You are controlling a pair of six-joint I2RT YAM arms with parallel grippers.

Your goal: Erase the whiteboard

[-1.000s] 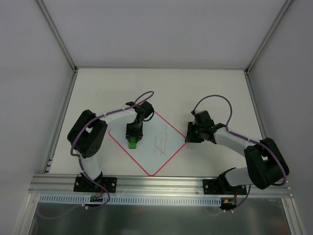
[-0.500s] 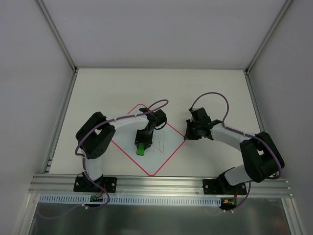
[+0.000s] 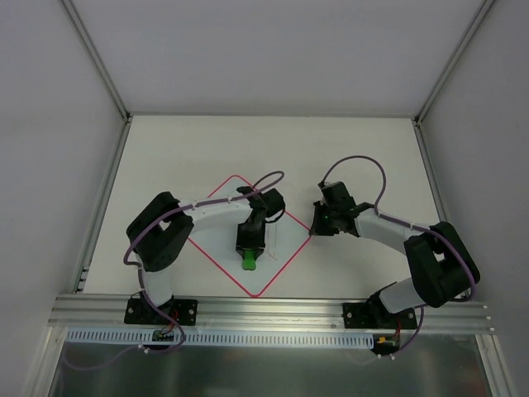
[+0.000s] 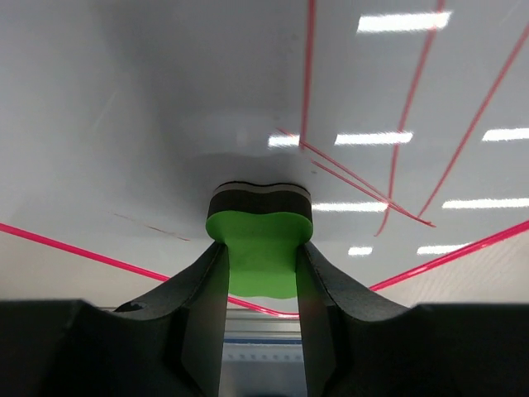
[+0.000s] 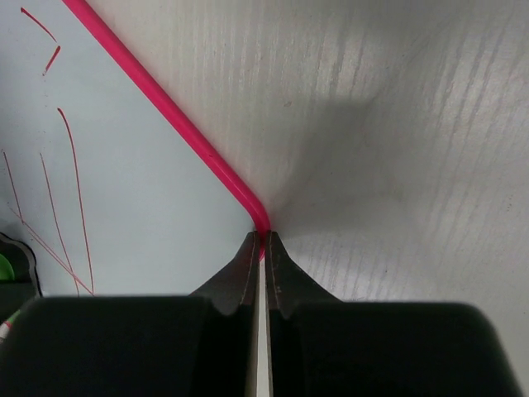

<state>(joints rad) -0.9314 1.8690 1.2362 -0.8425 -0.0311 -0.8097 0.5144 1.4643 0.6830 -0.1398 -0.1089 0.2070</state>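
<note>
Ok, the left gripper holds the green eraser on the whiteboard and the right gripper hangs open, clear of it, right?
No: the right wrist view shows the right gripper shut on the whiteboard at its corner, not open and clear. The left gripper does hold the green eraser on it.

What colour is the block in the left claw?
The block is bright green, with a dark-and-pale layered end; clearest in the left wrist view.

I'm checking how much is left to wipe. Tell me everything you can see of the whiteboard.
The whiteboard is flat, glossy, pale bluish-white, with a thin red border and rounded corners. It lies on the table turned like a diamond. Thin red lines mark its middle. The left gripper holds a green eraser against it; the right gripper is shut on its right corner.
</note>
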